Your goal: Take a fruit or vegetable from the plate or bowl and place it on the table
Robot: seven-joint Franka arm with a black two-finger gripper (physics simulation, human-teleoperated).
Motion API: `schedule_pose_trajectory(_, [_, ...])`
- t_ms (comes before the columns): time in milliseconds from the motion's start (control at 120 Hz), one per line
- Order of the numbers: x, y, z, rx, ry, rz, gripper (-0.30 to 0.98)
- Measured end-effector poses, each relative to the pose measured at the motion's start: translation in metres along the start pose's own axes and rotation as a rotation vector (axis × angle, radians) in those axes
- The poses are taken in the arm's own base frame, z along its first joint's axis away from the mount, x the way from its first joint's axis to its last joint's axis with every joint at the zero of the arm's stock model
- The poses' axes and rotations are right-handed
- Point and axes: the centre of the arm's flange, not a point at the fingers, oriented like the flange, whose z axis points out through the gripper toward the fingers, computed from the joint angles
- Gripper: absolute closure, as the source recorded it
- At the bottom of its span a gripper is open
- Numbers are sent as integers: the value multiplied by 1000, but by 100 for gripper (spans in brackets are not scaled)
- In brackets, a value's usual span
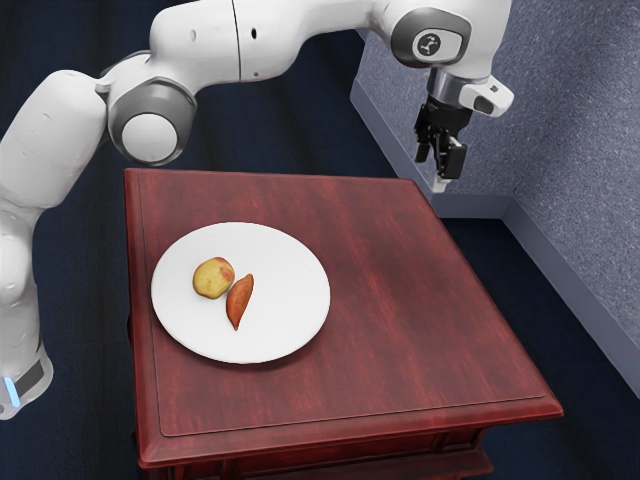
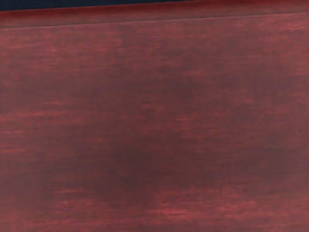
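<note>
My gripper [image 1: 436, 168] hangs high beyond the table's far right corner in the exterior view, with its fingers apart and nothing visible between them. Well away from it, a white plate [image 1: 285, 315] rests on the dark red table [image 1: 400, 330]. On the plate lie a round yellow fruit or vegetable with a reddish patch [image 1: 213, 278] and, close beside it, an elongated orange-brown one with pointed ends [image 1: 239, 302]. The wrist view looks down on the reddish wood of the table [image 2: 154, 121].
The table's far edge [image 2: 145, 19] crosses the top of the wrist view, with dark floor past it. In the exterior view, a grey-blue wall [image 1: 570, 150] stands behind my hand, and bare tabletop lies to the plate's right.
</note>
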Motion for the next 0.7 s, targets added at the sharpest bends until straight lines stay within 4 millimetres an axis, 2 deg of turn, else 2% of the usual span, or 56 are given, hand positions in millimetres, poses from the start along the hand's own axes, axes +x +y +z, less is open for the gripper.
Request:
schedule_pose_trajectory(283, [-3,-7,-6,-13,8,-12,0])
schedule_pose_trajectory(333, [-18,-2,-43,-14,58,-4,0])
schedule_pose_trajectory(383, [-41,17,-91,-14,120,23,0])
schedule_pose_trajectory(408, [-49,27,-103,-17,132,39,0])
schedule_pose_trajectory(433, [-53,35,-107,-22,129,51,0])
schedule_pose_trajectory(500, [-58,46,-101,-46,88,67,0])
schedule_pose_trajectory(567, [-58,51,-77,-69,11,65,0])
schedule_pose_trajectory(617, [-58,54,-66,-95,-29,62,0])
schedule_pose_trajectory(667, [-62,61,-45,-89,-99,70,0])
schedule_pose_trajectory(700, [-71,70,-25,-67,-159,85,0])
